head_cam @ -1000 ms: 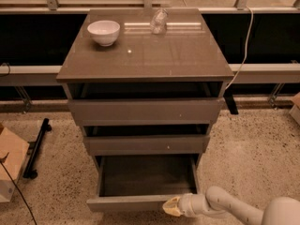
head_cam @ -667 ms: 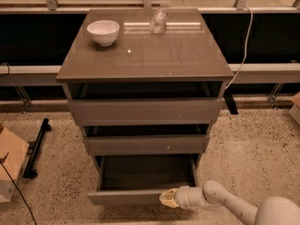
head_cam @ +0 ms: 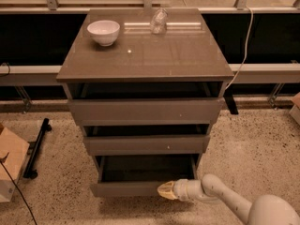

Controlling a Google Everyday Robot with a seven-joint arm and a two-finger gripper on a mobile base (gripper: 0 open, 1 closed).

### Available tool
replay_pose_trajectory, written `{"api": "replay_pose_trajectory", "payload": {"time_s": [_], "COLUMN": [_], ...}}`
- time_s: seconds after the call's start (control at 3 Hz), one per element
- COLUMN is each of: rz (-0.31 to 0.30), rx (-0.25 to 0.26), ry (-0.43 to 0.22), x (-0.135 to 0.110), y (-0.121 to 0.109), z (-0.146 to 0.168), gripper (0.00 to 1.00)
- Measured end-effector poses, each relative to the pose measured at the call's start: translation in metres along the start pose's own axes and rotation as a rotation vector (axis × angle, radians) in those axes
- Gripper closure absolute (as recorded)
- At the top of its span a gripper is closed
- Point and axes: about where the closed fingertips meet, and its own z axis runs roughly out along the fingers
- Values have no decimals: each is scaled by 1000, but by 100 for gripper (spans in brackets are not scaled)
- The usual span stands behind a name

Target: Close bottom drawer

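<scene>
The bottom drawer (head_cam: 126, 189) stands partly open, lowest in the wooden cabinet (head_cam: 145, 60). The gripper (head_cam: 162, 190), its jaws pressed together, touches the right part of the drawer's near front, reaching in from the right.

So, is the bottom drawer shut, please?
Partly open: the bottom drawer juts past the middle drawer, dark interior showing. The tool is at its front.
</scene>
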Motion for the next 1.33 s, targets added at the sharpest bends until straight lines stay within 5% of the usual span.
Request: {"api": "replay_pose_trajectory", "payload": {"time_s": [0.67,1.33], "rz": [-43,-101], "rx": [86,164], "ry": [-2,-20], "x": [14,6], "y": [-15,-39], "z": [21,30], "gripper": [100,59]}}
